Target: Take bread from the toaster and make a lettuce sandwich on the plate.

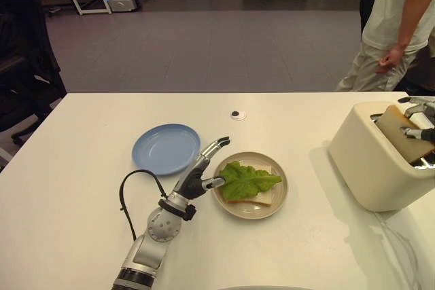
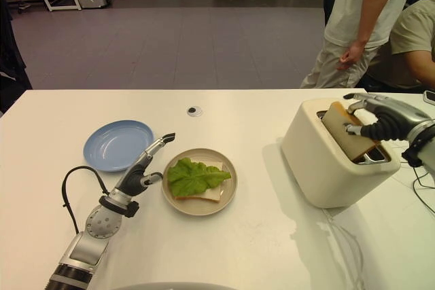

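Right hand (image 2: 380,121) pinches the tan bread slice (image 2: 342,132) in the cream plastic toaster (image 2: 319,168) at right, seemingly shallowly; it may slip back. Left hand (image 2: 139,173) lies near-left, fingers apart.

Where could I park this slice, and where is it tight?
Bare table lies between the beige plate and the toaster, and along the near edge. Tight: the left hand sits between the blue plate and beige plate.

No legible text, label or number on anything
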### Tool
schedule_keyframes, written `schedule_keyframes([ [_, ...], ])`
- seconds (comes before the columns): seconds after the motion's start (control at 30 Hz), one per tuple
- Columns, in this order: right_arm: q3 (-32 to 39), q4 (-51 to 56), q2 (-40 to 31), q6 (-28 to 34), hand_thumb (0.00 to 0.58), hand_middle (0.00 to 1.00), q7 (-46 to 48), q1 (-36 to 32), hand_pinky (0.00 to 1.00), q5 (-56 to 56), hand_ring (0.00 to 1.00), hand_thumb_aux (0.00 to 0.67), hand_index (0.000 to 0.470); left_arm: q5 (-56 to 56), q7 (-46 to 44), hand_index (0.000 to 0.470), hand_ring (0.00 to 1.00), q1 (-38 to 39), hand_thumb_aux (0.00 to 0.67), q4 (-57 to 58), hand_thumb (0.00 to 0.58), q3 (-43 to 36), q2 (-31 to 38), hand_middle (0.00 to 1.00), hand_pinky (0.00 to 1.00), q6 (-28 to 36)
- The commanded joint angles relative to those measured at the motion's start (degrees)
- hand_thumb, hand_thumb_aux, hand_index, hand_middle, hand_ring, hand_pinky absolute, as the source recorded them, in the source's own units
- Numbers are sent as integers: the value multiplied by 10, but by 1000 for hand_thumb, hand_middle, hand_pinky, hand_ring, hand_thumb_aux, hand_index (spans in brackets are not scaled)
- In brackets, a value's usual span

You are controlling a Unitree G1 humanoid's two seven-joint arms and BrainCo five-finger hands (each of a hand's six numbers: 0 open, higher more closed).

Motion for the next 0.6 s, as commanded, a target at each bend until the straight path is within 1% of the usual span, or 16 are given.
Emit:
schedule_keyframes([
  [0.03, -55, 2, 3, 35, 580, 0, -15, -60, 0, 59, 0, 670, 470, 9, -1, 0, 0, -3, 0, 6, 0, 5, 0, 0, 0, -3],
  [0.1, -70, -15, 8, 42, 580, 0, 2, -86, 0, 111, 0, 670, 470, 6, -1, 0, 0, -2, 0, 8, 0, 8, 0, 0, 0, -4],
  [0.2, -69, -48, 25, 48, 580, 0, 35, -104, 0, 182, 0, 670, 470, 3, -1, 0, 0, -4, 0, 13, 0, 11, 1, 0, 0, -8],
  [0.37, -46, -99, 62, 78, 580, 0, 49, -142, 0, 249, 0, 670, 470, -1, -4, 0, 0, -11, 0, 28, 0, 15, -1, 0, 0, -20],
  [0.5, 45, -154, 127, 119, 580, 0, 108, -166, 0, 322, 0, 670, 470, -13, -2, 0, 0, -26, 0, 50, 0, 23, -3, 0, 0, -35],
  [0.6, 123, -144, 176, 148, 580, 0, 149, -198, 0, 332, 0, 670, 470, -16, 2, 0, 0, -32, 0, 59, 0, 31, -4, 0, 0, -46],
])
